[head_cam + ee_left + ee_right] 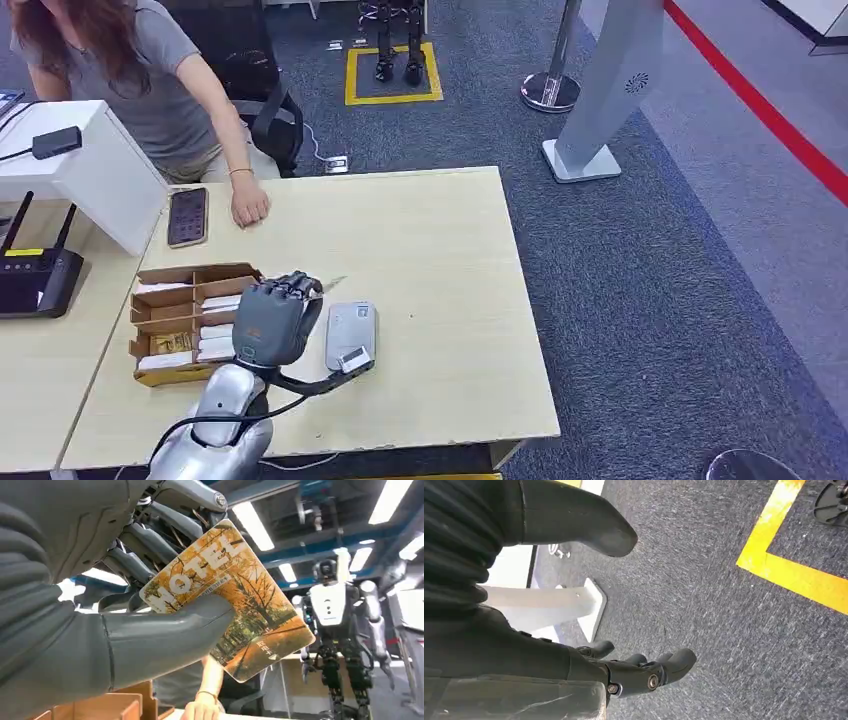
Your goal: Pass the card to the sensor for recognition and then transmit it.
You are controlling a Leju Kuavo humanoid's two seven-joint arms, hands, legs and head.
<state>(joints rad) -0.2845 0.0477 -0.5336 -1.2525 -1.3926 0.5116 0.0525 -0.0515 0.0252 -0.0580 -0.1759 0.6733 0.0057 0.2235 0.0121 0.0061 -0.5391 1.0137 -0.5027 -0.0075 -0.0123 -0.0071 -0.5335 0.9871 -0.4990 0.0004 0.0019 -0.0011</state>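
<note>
Carpet point(640, 300) of dark grey-blue lies around a pale wooden table point(440, 250), with a red line along the floor at the far right and a yellow square marked beyond the table's far edge. On the table sit a cardboard tray point(185, 320) of small compartments, a grey sensor point(351, 336) just beside it, and a phone point(187, 216) near a person's hand point(248, 208) resting on the far side. The left hand point(272, 318) is raised between tray and sensor, its back to the head camera, so what it carries is nearly hidden there apart from a thin edge past the fingers. The left wrist view shows it plainly: an orange autumn-print card point(235, 605) reading "HOTEL", pinched between the thick thumb and the fingers, held in the air above the table. The right hand point(624, 670) hangs over carpet, fingers loosely apart with nothing in them. The card's small print is too fine to read.
</note>
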